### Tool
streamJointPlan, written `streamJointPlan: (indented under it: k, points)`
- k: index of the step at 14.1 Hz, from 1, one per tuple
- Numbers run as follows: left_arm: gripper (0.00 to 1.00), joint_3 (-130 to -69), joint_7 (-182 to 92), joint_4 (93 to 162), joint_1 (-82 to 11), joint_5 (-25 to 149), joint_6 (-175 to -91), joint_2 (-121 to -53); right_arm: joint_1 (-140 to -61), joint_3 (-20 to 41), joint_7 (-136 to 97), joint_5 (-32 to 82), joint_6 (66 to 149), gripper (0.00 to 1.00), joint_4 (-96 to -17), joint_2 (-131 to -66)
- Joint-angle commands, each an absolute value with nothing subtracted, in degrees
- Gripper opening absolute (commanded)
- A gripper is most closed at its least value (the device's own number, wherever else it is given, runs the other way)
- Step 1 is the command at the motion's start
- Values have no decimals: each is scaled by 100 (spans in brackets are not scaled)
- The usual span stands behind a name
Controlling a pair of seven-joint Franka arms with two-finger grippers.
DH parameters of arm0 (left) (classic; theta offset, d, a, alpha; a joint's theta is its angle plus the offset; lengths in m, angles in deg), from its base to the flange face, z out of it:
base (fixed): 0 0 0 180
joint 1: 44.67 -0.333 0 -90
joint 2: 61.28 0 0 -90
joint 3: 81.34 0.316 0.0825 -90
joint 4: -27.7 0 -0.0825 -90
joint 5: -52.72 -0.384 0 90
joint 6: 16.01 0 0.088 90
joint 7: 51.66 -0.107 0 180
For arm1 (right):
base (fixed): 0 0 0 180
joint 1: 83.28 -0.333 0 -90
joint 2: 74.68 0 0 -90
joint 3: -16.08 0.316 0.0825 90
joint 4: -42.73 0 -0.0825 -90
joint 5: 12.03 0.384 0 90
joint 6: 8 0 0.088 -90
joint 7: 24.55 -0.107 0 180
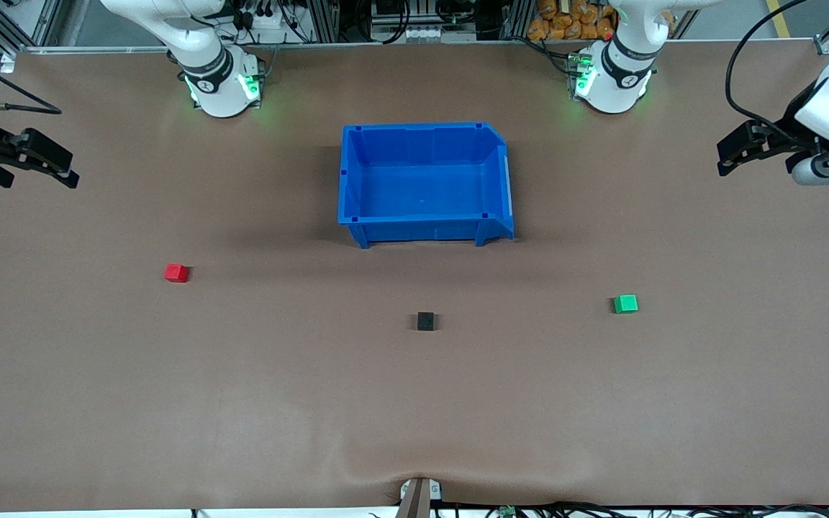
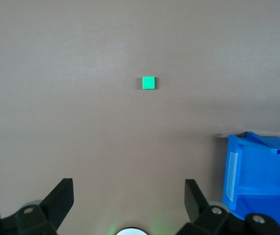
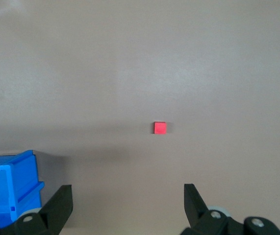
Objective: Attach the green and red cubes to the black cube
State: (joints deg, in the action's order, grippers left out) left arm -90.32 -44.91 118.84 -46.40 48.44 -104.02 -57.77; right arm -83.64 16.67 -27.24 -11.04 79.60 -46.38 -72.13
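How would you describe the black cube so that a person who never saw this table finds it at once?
Start at the blue bin in the middle of the table. Nearer to the front camera than the bin, three small cubes lie apart on the bare surface. The black cube is the middle one, between the red cube and the green cube, and the only dark one.

Glossy plastic blue bin point(image 1: 425, 180); matte black cube point(image 1: 425, 321).

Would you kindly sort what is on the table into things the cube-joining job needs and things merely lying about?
Needed for the job:
- black cube
- green cube
- red cube
- left hand, open, empty
- right hand, open, empty

Just lying about:
- blue bin, nothing in it
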Motion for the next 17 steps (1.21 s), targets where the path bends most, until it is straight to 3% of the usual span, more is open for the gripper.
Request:
streamJointPlan:
  k: [1, 17]
  points:
    - [100, -9048, -4586, 11726, -4678, 4964, -10171, -5776, -8398, 1634, -2675, -1089, 7989, 100, -4657, -7195]
    - [100, -9215, -4569, 11936, -4669, 4973, -9836, -5618, -8372, 1634, -2692, -1089, 7963, 100, -4595, -7336]
